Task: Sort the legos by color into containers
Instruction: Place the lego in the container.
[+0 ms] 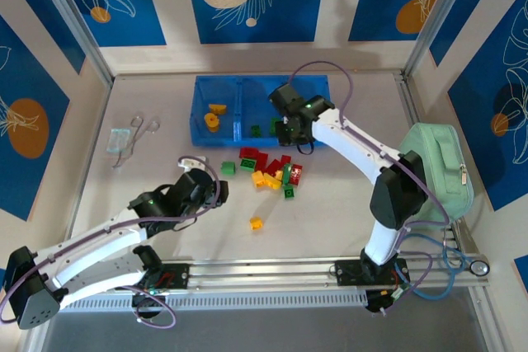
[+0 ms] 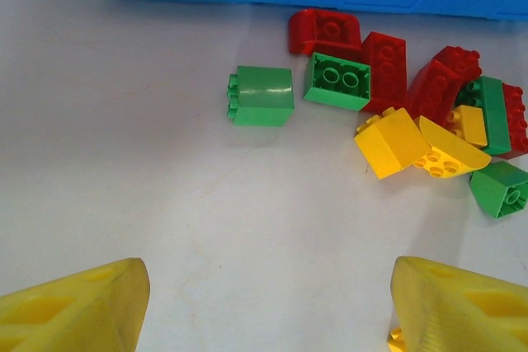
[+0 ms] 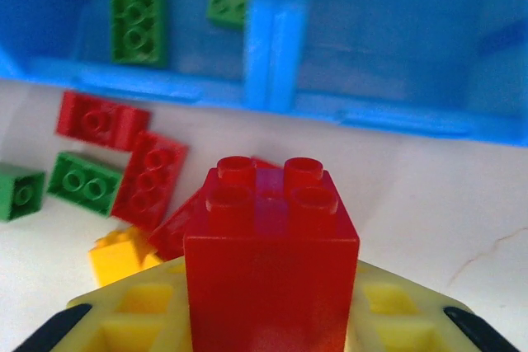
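My right gripper [image 1: 289, 129] is shut on a red lego [image 3: 271, 253], studs forward, held above the table just short of the blue tray's near wall [image 3: 272, 100]. In the middle compartment lie two green legos [image 3: 136, 12]. The left compartment holds yellow-orange pieces [image 1: 214, 114]. A pile of red, green and yellow legos [image 1: 274, 172] lies in front of the tray. A green lego [image 2: 262, 96] sits apart at the pile's left, and a yellow one [image 1: 256, 222] lies alone nearer the bases. My left gripper [image 2: 268, 311] is open over bare table, short of the pile.
A mint-green zippered pouch [image 1: 437, 166] lies at the right edge beside the right arm. A small clear bag with metal tools [image 1: 130, 138] lies at the far left. The blue tray [image 1: 313, 88] stands against the back wall.
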